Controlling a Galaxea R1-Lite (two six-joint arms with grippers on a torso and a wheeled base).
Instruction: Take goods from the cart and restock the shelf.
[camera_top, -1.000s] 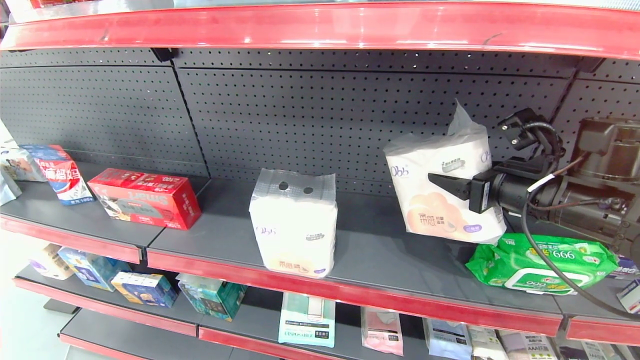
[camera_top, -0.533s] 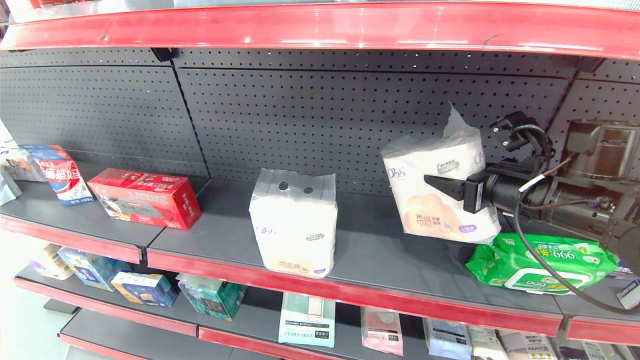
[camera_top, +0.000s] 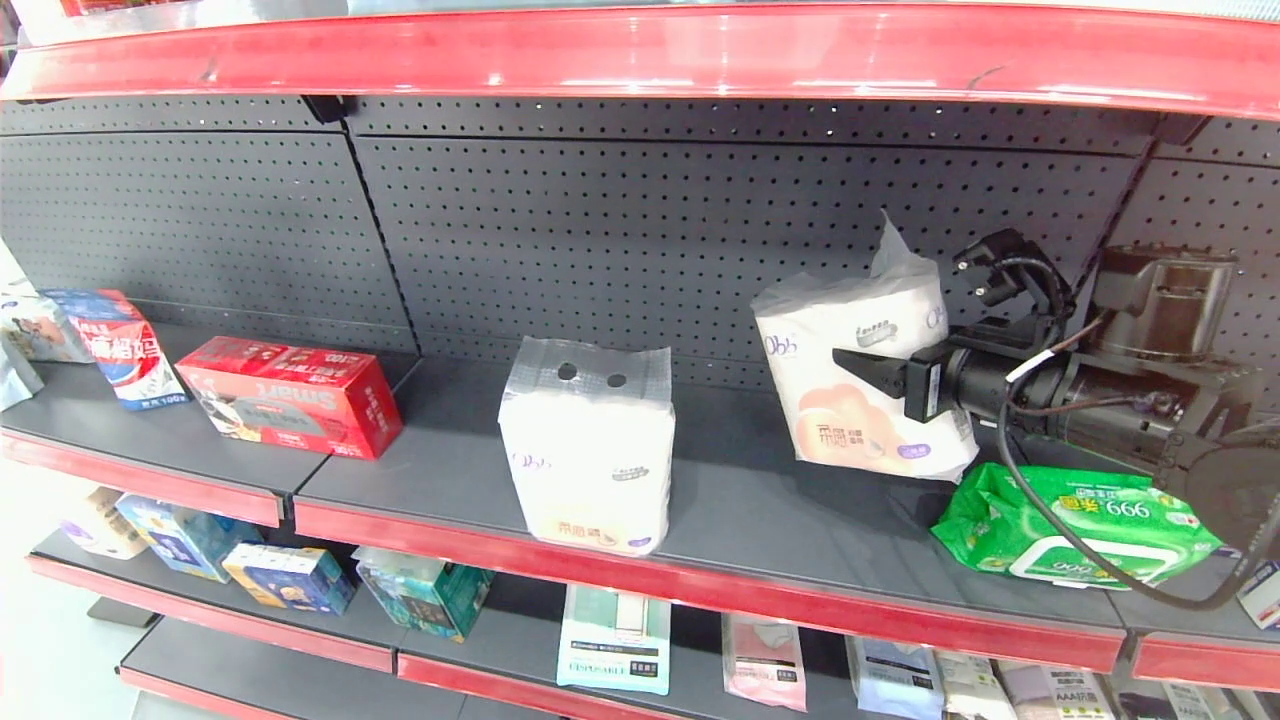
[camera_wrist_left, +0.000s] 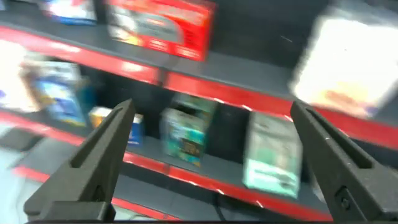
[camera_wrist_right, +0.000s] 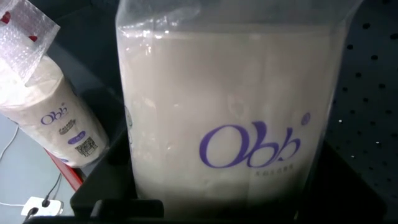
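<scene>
Pinching a white tissue pack (camera_top: 820, 320) between its fingers, the right gripper (camera_top: 878, 372) holds it tilted at the right part of the grey shelf (camera_top: 760, 510), near the pegboard back. A green wet-wipes pack (camera_top: 1080, 520) lies just to its right, and a second tissue pack (camera_top: 588, 450) stands to its left. The left gripper (camera_wrist_left: 211, 162) hangs with its fingers spread wide.

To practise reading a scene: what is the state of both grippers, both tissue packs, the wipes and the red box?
Right gripper: shut on held tissue pack.
Left gripper: open, empty.
Held tissue pack: gripped, tilted.
Standing tissue pack: upright.
Green wipes pack: lying flat.
Red box: lying flat.
</scene>
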